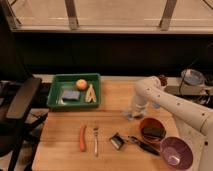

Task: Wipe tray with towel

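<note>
The green tray [74, 105] sits at the back left of the wooden table. It holds an orange ball, a darker blue sponge block and a tan object. My white arm reaches in from the right and bends down. My gripper [132, 113] is low over the table, right of the tray and well apart from it. A small pale blue-grey towel [129, 117] lies on the table right under the gripper, mostly hidden by it.
A red-brown bowl [151, 130] with a dark object in it and a purple bowl [175, 151] stand at the front right. An orange stick [82, 138], a fork [95, 141], a small black-and-white item [117, 141] and a dark utensil [145, 145] lie along the front. A black chair [20, 97] stands to the left.
</note>
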You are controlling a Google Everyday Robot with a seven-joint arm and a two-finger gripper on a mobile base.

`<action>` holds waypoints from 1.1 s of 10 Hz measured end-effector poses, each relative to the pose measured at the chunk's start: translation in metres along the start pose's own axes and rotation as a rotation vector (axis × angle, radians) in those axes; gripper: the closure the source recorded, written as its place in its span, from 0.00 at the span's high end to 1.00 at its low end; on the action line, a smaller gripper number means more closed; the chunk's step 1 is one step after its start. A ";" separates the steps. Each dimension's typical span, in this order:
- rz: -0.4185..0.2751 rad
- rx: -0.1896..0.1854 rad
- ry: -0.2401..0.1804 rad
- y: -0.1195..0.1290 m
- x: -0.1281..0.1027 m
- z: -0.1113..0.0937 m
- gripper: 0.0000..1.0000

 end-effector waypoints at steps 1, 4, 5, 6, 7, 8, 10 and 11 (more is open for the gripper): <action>-0.018 0.010 0.006 -0.007 -0.003 -0.020 0.00; -0.124 0.066 -0.014 -0.052 -0.035 -0.088 0.00; -0.157 0.070 -0.031 -0.064 -0.050 -0.100 0.00; -0.205 0.081 -0.065 -0.083 -0.078 -0.113 0.00; -0.247 0.087 -0.092 -0.095 -0.104 -0.118 0.00; -0.259 0.090 -0.102 -0.098 -0.112 -0.119 0.00; -0.255 0.083 -0.099 -0.095 -0.109 -0.118 0.00; -0.258 0.083 -0.100 -0.096 -0.111 -0.118 0.00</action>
